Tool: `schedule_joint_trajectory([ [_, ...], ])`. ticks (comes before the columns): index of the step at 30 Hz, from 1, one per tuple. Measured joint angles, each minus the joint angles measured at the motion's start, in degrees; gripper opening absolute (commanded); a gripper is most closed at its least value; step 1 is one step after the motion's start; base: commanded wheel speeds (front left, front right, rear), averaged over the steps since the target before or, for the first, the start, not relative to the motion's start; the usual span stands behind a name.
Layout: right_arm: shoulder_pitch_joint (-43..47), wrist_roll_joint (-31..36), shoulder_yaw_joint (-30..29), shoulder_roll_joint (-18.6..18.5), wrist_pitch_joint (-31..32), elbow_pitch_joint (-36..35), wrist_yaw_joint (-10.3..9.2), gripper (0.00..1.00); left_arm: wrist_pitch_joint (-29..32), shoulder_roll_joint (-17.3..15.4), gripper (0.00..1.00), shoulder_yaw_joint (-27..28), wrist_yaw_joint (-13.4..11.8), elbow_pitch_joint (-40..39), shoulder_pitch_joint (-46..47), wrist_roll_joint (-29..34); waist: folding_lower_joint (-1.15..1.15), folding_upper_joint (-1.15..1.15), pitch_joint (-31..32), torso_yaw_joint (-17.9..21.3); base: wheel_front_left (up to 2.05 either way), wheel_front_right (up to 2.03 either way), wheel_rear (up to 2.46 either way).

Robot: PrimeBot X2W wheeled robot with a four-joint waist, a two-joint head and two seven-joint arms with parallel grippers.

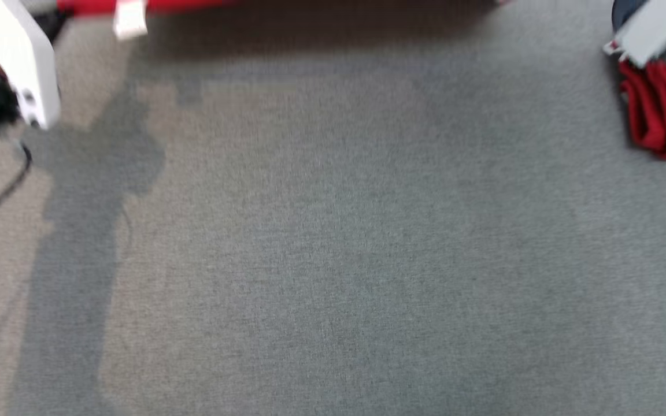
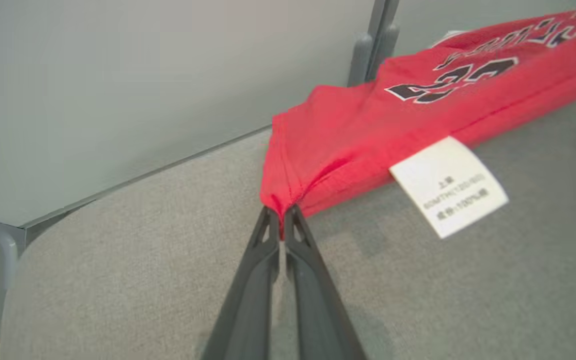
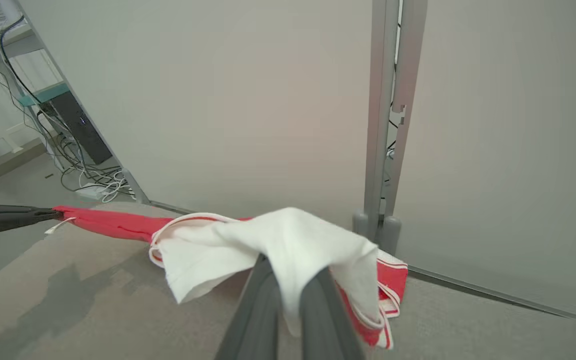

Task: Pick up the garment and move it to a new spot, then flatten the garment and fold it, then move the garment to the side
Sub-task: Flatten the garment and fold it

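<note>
Seemingly mid-carry: left tool [image 2: 282, 212] and right tool [image 3: 290, 272] each clamped on an end of the garment [image 2: 368, 130], slung between them; next, probably lay it flat on the surface [image 2: 118, 260].

Grey cloth-covered table [image 1: 333, 260], rounded corner, mostly bare. Red garment [image 2: 368, 135] hangs stretched between the grippers above the table beside the wall panel [image 2: 143, 75]. Its white label [image 2: 449, 186] sticks out above the cloth.

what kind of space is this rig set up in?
Probably an office or lab bay: grey partition panels on a metal post, a computer tower with tangled cables behind them, and a grey fabric-covered work surface.
</note>
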State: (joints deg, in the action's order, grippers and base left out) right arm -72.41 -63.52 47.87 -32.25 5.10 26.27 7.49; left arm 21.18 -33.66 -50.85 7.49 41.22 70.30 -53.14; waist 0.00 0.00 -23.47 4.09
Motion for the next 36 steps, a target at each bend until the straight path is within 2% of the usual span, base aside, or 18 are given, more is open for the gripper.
schedule_joint_trajectory([
  [7,10.44,-5.22,3.61,-6.75,8.98,-6.65,0.00,0.00,7.13,-4.43,0.00,-6.28,0.01,-9.36,-10.21,-4.80,0.00,0.00,8.50,-0.08,0.00,0.00,0.00],
  [13,19.80,-9.78,4.72,-13.25,14.28,-13.22,0.01,0.00,11.92,-7.46,0.00,-7.92,-0.11,-16.95,-17.65,-10.42,0.00,0.00,14.96,-0.36,0.00,0.00,0.00],
  [20,29.91,-14.52,5.21,-19.24,20.80,-18.52,0.01,0.00,20.01,-12.45,0.00,-9.90,-3.89,-27.09,-25.71,-16.62,0.00,0.00,20.33,-0.32,0.00,0.00,0.00],
  [27,36.79,-16.89,5.12,-23.81,27.37,-22.30,0.01,0.00,26.31,-17.74,0.00,-11.28,-8.45,-37.37,-30.98,-21.92,0.00,0.00,21.90,0.04,0.00,0.00,0.00],
  [31,38.65,-17.23,3.83,-24.70,29.14,-23.75,0.01,0.00,27.24,-19.27,0.00,-11.47,-10.45,-41.21,-32.06,-22.70,0.00,0.00,21.77,0.06,0.00,0.00,0.00],
  [36,39.55,-16.62,1.90,-24.49,30.92,-24.38,0.01,0.00,27.76,-20.06,0.00,-11.21,-11.69,-43.09,-32.24,-22.94,0.00,0.00,20.64,0.09,0.00,0.00,0.00],
])
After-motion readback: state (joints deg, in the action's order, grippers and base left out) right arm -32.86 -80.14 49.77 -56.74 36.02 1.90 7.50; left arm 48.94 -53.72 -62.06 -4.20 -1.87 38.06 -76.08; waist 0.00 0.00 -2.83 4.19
